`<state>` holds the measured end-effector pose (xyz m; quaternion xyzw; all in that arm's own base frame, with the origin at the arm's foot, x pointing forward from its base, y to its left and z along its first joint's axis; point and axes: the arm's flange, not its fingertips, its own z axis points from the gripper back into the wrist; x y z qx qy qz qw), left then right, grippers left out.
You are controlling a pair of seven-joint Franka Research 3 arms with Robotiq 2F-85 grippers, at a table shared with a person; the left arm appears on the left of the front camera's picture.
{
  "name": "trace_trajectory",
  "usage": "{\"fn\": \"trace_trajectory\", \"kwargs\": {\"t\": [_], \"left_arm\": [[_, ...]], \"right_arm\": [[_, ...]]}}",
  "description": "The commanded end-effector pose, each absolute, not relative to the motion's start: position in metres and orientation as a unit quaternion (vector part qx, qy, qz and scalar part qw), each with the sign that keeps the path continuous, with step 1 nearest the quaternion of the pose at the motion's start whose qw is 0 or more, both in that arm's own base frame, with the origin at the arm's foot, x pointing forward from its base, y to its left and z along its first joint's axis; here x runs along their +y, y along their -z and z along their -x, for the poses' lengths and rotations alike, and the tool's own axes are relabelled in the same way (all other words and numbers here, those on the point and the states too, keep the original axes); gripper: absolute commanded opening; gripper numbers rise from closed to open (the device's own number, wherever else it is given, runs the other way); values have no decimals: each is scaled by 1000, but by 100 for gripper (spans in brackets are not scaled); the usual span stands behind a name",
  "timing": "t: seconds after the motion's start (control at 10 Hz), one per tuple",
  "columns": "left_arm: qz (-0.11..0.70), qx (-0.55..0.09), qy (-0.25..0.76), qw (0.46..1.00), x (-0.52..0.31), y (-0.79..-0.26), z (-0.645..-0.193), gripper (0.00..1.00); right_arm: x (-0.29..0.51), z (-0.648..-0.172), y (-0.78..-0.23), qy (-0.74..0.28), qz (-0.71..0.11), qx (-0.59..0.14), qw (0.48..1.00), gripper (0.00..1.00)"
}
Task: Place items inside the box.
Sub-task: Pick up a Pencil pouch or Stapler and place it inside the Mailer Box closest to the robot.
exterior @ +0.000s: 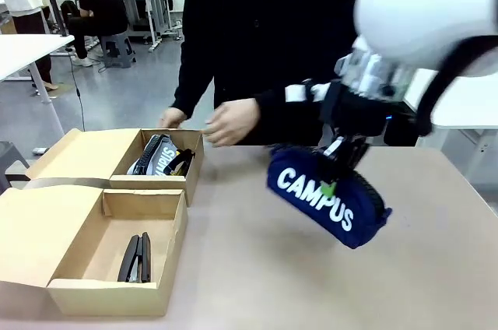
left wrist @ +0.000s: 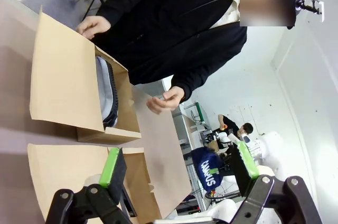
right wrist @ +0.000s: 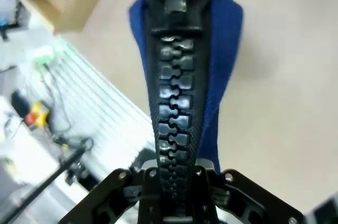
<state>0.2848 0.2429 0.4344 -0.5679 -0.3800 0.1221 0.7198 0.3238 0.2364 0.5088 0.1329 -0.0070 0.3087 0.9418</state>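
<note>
The right gripper (exterior: 333,182) is closed on the navy zip pouch (exterior: 311,194), clamping it along the top edge. In the right wrist view, the pouch's black zipper (right wrist: 171,92) runs straight up from between the two fingers (right wrist: 203,179), with blue fabric on either side. The pouch hangs tilted below the gripper, with its right end lower and the white "CAMPUS" lettering facing the camera. It is over the bare table (exterior: 257,268), well to the right of both cardboard boxes. Its low end is clear of the tabletop.

The left gripper (left wrist: 179,168) is open, with its green pads (left wrist: 112,165) spread wide. It is aimed across the boxes toward the person.

The near cardboard box (exterior: 109,295) contains the small black stapler (exterior: 136,258), lying flat on the box floor. The far cardboard box (exterior: 152,182) touches the near box at the back. It contains the grey zip pouch (exterior: 158,155), resting toward the left wall.

The person's hands are just behind the far box. One hand (exterior: 232,121) is over the table edge, and the other hand (exterior: 171,117) is at the box's rear rim.
</note>
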Motion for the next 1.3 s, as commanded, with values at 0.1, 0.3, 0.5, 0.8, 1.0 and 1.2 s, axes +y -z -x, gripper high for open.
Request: {"fn": "trace_trajectory", "kwargs": {"t": [0.1,0.3,0.5,0.8,1.0,1.2], "left_arm": [[572,-393,-117,710,241,-435,-286,100],[572,-393,-117,710,241,-435,-286,100],[572,-393,-117,710,241,-435,-286,100],[572,-393,-117,710,241,-435,-286,100],[572,-393,-117,710,241,-435,-286,100],[572,-393,-117,710,241,-435,-286,100]], "right_arm": [[202,-281,-510,-235,-138,-60,960,0],[220,-306,-517,-244,-129,-35,961,0],[220,-306,-517,-244,-129,-35,961,0],[247,-286,-522,-177,-113,-16,978,7],[280,-274,-536,-81,-22,45,995,7],[312,-260,-549,-30,-12,39,999,7]]}}
